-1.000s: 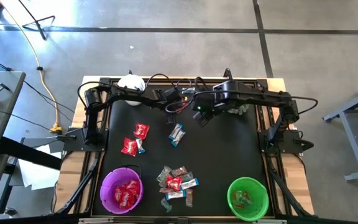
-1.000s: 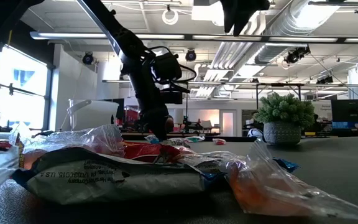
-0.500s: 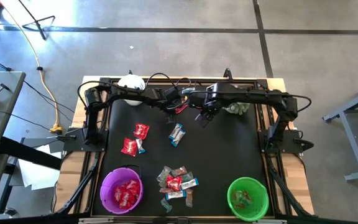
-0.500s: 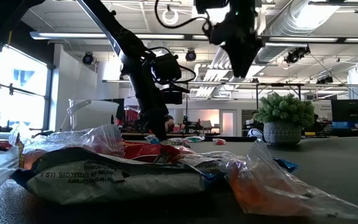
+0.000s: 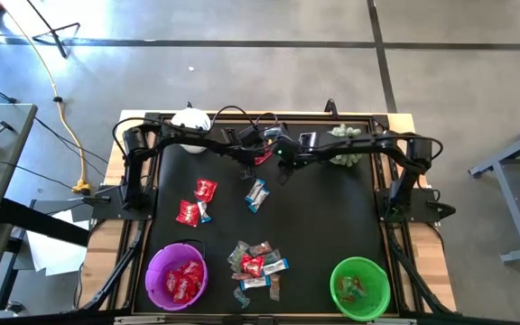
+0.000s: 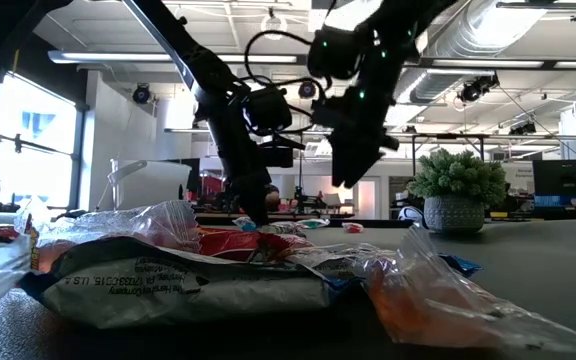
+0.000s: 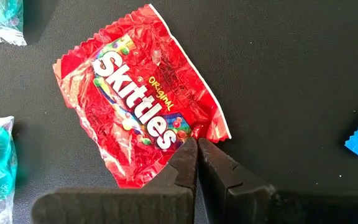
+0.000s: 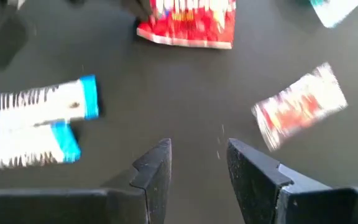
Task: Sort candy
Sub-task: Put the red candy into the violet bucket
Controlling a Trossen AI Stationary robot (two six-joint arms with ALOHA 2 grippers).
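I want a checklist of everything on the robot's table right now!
Surface: black mat on a wooden table.
Job's things: loose candy pile; red packets; blue-and-white bar; purple bowl with red packets; green bowl with a few sweets.
Clutter: potted plant, white object.
Grippers: left gripper shut, at a Skittles packet; right gripper open, empty, above the mat.
Cables: wires between the arms.
Surroundings: concrete floor, yellow cord.

red candy (image 7: 138, 118), purple bowl (image 5: 155, 268), green bowl (image 5: 338, 274)
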